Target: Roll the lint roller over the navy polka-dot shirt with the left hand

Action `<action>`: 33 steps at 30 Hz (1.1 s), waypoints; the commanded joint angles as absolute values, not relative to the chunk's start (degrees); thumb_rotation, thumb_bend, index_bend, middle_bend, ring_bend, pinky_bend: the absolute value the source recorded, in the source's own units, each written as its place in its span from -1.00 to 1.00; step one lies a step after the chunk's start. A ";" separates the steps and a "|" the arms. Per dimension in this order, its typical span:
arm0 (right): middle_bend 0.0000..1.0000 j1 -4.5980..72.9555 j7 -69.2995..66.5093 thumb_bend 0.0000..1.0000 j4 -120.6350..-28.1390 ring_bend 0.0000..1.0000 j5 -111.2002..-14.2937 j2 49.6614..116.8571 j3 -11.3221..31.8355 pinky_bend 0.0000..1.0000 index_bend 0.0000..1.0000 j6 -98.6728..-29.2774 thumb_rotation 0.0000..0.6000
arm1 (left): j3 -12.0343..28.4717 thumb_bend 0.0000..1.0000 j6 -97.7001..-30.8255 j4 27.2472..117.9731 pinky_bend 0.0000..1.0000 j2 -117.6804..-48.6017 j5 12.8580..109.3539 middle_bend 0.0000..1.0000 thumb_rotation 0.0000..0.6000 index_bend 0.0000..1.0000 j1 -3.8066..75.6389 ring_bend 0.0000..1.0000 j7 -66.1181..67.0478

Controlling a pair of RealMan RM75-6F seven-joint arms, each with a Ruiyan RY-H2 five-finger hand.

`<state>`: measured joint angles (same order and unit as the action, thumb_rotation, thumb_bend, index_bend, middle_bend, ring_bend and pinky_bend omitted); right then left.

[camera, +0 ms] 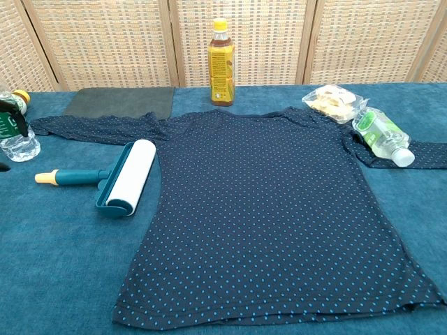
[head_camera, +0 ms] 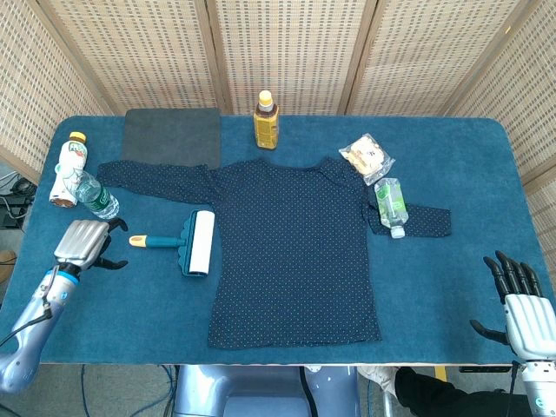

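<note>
The navy polka-dot shirt lies flat in the middle of the blue table, sleeves spread. The lint roller, with a white roll, teal frame and yellow-tipped handle, lies just off the shirt's left edge, handle pointing left. My left hand hovers just left of the handle tip, holding nothing, its dark fingers toward the handle without touching it. In the chest view only its dark fingertips show at the left edge. My right hand is at the table's near right corner, empty, fingers spread.
A water bottle and a white yellow-capped bottle lie just behind my left hand. A grey mat, an amber bottle, a snack bag and a green bottle on the right sleeve lie at the back.
</note>
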<state>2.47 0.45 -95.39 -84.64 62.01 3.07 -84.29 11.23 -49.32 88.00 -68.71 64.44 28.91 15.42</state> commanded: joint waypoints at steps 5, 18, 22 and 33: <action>-1.00 2.59 0.11 -0.84 -94.83 -1.00 -83.99 62.12 3.30 -1.00 -1.00 -83.91 1.00 | 11.36 -0.49 -45.72 85.37 0.44 -71.24 57.91 0.87 1.00 -0.24 34.45 0.56 22.89; -1.00 2.94 0.17 -0.84 -93.22 -1.00 -82.84 63.18 3.58 -1.00 -1.00 -82.95 1.00 | 8.70 -0.65 -45.69 77.94 0.44 -78.84 51.00 0.87 1.00 -0.24 40.53 0.56 32.80; -1.00 3.07 0.14 -0.84 -92.72 -1.00 -82.54 63.49 3.60 -1.00 -1.00 -82.54 1.00 | 8.47 -0.65 -45.65 75.91 0.44 -80.76 49.79 0.87 1.00 -0.19 41.38 0.56 33.10; -1.00 3.20 0.59 -0.84 -92.11 -1.00 -82.29 64.01 3.64 -1.00 -1.00 -82.30 1.00 | 7.01 -0.65 -44.60 71.29 0.44 -84.86 48.36 0.87 1.00 -0.15 43.37 0.56 34.01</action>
<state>3.19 0.58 -92.10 -82.28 64.01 3.64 -82.31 7.26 -44.85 71.75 -84.44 48.61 43.15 33.88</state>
